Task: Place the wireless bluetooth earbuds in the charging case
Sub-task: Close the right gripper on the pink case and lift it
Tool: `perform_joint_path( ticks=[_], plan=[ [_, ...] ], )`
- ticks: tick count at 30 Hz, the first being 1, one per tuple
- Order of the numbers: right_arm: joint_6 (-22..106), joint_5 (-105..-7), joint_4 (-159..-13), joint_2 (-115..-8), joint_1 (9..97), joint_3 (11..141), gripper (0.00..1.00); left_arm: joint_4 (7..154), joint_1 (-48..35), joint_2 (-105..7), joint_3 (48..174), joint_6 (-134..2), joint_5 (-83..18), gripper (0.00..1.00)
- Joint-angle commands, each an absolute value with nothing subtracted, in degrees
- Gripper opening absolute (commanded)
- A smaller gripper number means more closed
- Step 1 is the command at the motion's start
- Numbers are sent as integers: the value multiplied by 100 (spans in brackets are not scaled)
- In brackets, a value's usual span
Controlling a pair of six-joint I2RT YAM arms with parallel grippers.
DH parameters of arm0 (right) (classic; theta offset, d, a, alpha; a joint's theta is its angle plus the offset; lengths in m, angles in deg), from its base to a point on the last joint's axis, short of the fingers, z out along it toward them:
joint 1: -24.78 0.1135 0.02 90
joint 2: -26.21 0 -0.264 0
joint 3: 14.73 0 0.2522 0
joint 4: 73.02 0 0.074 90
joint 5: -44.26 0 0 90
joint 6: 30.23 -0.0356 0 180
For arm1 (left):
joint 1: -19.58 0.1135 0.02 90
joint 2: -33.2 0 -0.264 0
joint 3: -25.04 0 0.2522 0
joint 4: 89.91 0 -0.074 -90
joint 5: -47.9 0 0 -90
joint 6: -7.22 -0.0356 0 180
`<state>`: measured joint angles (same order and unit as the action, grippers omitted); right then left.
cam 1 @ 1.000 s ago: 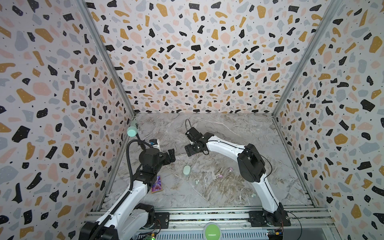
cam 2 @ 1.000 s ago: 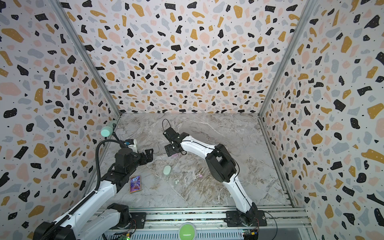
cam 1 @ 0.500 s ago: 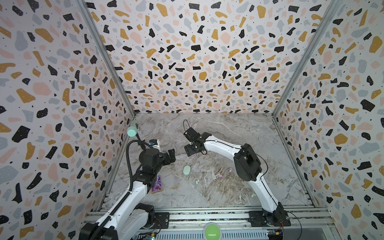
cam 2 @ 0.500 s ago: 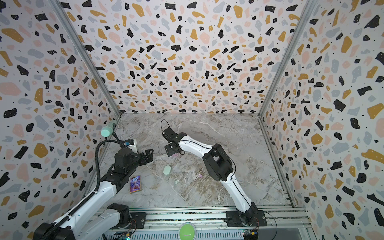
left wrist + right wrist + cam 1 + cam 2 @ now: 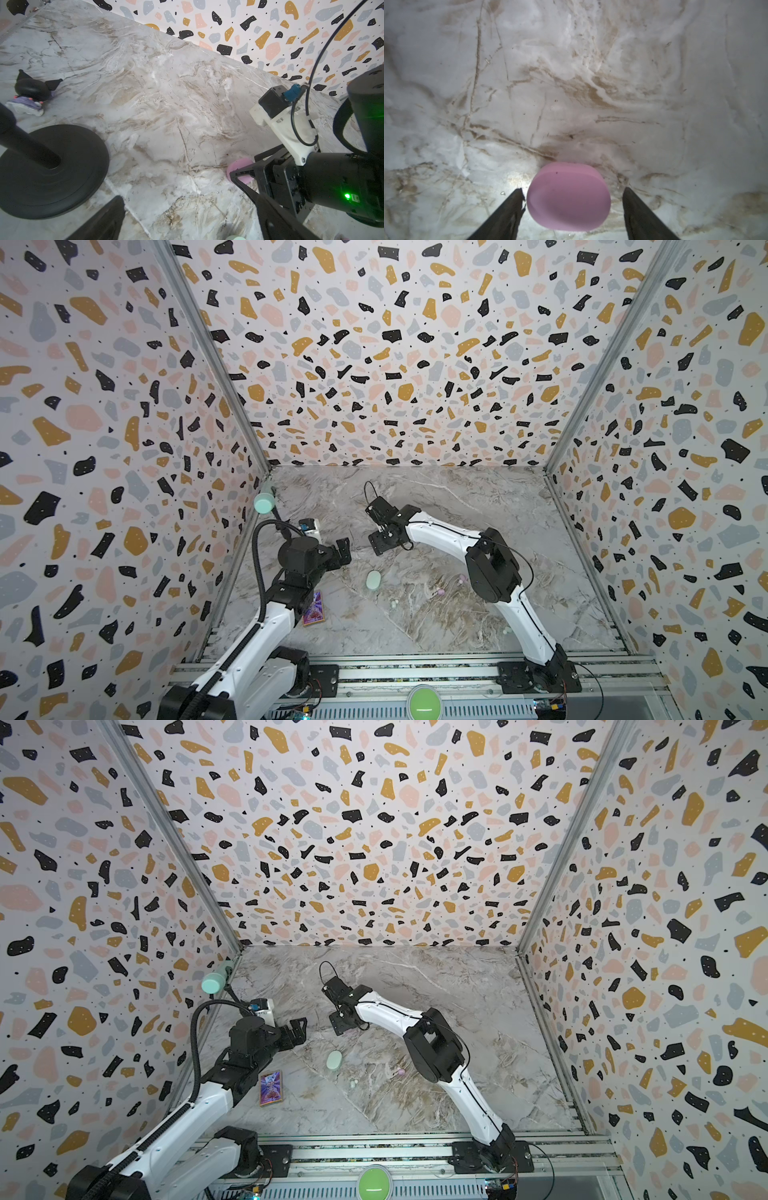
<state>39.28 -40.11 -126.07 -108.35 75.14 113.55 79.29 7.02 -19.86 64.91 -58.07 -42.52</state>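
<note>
- Clock directions are read in both top views, with six at the front rail and twelve at the back wall. A green button (image 5: 424, 702) sits on the rail at six.
- A purple picture card (image 5: 312, 610) lies flat on the marble worktop (image 5: 478, 506) at eight, beside the left arm.
- The mint-white earbuds (image 5: 393, 604) lie loose near the middle, too small to count. The lilac-pink earbuds (image 5: 441, 592) lie loose at three from them, near the right arm's elbow.
- The mint charging case (image 5: 372, 579), a smooth oval, rests at eleven from the mint-white earbuds.
- The left end effector (image 5: 344, 549) hovers at ten from that case, jaws wide apart and holding nothing.
- The right end effector (image 5: 573, 189) points down at twelve from the mint case. It is open and astride the closed pink charging case (image 5: 569, 197), which rests on the worktop. One finger (image 5: 508, 212) is at the case's edge and the other stands clear.
- A black stand base (image 5: 47, 172) and a black-eared toy figurine (image 5: 29, 93) show in the left wrist view.
- A mint lamp head (image 5: 264, 502) hangs at ten by the terrazzo wall (image 5: 395, 364).
</note>
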Motion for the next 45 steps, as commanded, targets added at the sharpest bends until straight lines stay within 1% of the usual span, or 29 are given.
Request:
perform_joint_path(
  ticks=[1, 14, 23, 45],
  plan=[
    [3945, -3972, -12791, -10867, 7548, 11522, 76, 8108, 697, -1963, 6495, -5790, -4175, 100],
    [3937, -4020, -12748, -10931, 7570, 11531, 73, 8100, 693, -1988, 6508, -5790, -4175, 100],
    [3907, -4028, -12730, -10971, 7570, 11555, 68, 8087, 692, -1978, 6508, -5790, -4175, 100],
    [3859, -3934, -12616, -10691, 7568, 11384, 62, 8077, 692, -2014, 6486, -5863, -4175, 100]
  ],
)
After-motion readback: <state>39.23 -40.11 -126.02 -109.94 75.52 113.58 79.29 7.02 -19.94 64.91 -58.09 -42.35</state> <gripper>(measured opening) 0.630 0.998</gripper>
